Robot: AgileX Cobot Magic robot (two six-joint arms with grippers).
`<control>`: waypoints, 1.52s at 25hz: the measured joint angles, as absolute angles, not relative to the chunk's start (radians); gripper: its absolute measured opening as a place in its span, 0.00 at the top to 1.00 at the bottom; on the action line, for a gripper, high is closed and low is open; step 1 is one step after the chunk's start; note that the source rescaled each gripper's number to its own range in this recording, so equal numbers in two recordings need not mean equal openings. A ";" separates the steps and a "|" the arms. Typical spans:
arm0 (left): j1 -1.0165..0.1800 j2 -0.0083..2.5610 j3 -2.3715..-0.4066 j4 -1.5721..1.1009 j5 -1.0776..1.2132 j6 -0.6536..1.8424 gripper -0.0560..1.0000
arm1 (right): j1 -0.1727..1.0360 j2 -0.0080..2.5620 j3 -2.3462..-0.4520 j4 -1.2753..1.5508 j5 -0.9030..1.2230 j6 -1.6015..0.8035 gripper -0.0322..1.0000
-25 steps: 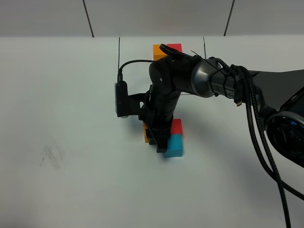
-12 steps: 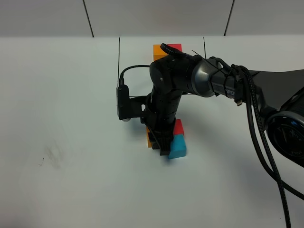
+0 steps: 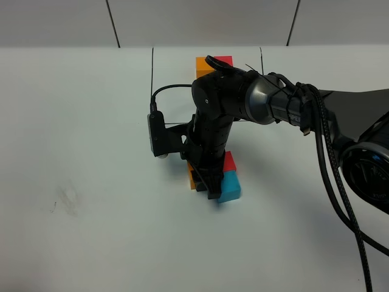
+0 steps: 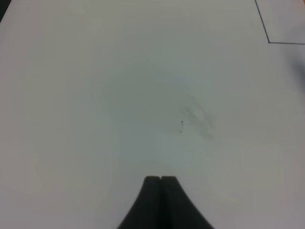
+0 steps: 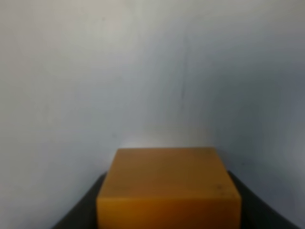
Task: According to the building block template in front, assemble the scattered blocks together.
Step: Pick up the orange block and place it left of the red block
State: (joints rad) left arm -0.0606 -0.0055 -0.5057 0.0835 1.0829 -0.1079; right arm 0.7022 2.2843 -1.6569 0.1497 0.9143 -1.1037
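Note:
The template sits at the back of the table inside thin black lines (image 3: 152,70). Its orange cube (image 3: 203,65) and red cube (image 3: 224,60) show; its cyan cube is hidden behind my right arm. The scattered blocks lie mid-table: the red cube (image 3: 228,162) touches the cyan-blue cube (image 3: 230,189) in front of it, and the orange cube (image 3: 192,178) is to their left. My right gripper (image 3: 204,186) points down and is shut on the orange cube (image 5: 167,186), low at the table. My left gripper (image 4: 160,180) is shut and empty over bare table.
My right arm (image 3: 267,100) and its cables (image 3: 331,158) cross the table from the right. The wrist camera (image 3: 157,137) juts out left of the gripper. A faint smudge (image 3: 65,199) marks the table at the left. A black line corner (image 4: 269,42) shows in the left wrist view.
My right gripper has shifted a little right with the orange cube. The cyan-blue cube has slid slightly right and turned a bit. The left gripper's earlier state is not shown.

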 joint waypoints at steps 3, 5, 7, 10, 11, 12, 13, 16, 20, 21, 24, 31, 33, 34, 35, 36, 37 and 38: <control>-0.061 -0.005 -0.506 0.084 1.083 -0.107 0.95 | 0.702 2.284 -1.657 0.150 0.913 -1.117 0.55; -0.061 -0.005 -0.506 0.084 1.083 -0.107 0.95 | 0.702 2.284 -1.657 0.149 0.912 -1.121 0.55; -0.061 -0.005 -0.506 0.084 1.083 -0.107 0.95 | 0.702 2.284 -1.657 0.148 0.908 -1.121 0.55; -0.061 -0.005 -0.506 0.084 1.083 -0.107 0.95 | 0.702 2.284 -1.657 0.145 0.906 -1.129 0.55; -0.061 -0.005 -0.506 0.084 1.083 -0.105 0.95 | 0.702 2.284 -1.657 0.142 0.905 -1.130 0.55; -0.061 -0.005 -0.506 0.084 1.083 -0.104 0.95 | 0.702 2.284 -1.657 0.137 0.905 -1.133 0.55; -0.061 -0.005 -0.506 0.084 1.083 -0.104 0.95 | 0.702 2.284 -1.657 0.136 0.904 -1.135 0.55; -0.061 -0.005 -0.506 0.084 1.083 -0.104 0.95 | 0.701 2.284 -1.657 0.136 0.904 -1.142 0.55; -0.061 -0.005 -0.506 0.084 1.083 -0.104 0.95 | 0.700 2.284 -1.657 0.132 0.902 -1.143 0.55; -0.061 -0.005 -0.506 0.084 1.083 -0.104 0.95 | 0.700 2.284 -1.657 0.129 0.902 -1.144 0.55; -0.061 -0.005 -0.506 0.084 1.083 -0.105 0.95 | 0.700 2.284 -1.657 0.122 0.898 -1.172 0.55; -0.061 -0.005 -0.506 0.084 1.083 -0.105 0.95 | 0.700 2.284 -1.657 0.103 0.894 -1.214 0.55; -0.061 -0.005 -0.506 0.084 1.083 -0.105 0.95 | 0.700 2.284 -1.657 0.103 0.894 -1.217 0.55; -0.061 -0.005 -0.506 0.084 1.083 -0.105 0.95 | 0.700 2.284 -1.657 0.103 0.894 -1.217 0.55; -0.061 -0.005 -0.506 0.084 1.083 -0.105 0.95 | 0.700 2.284 -1.657 0.103 0.894 -1.217 0.55; -0.061 -0.005 -0.506 0.084 1.083 -0.105 0.95 | 0.700 2.284 -1.657 0.103 0.894 -1.217 0.55; -0.061 -0.005 -0.506 0.084 1.083 -0.105 0.95 | 0.700 2.284 -1.657 0.103 0.894 -1.217 0.55; -0.061 -0.005 -0.506 0.084 1.083 -0.105 0.95 | 0.700 2.284 -1.657 0.103 0.893 -1.217 0.55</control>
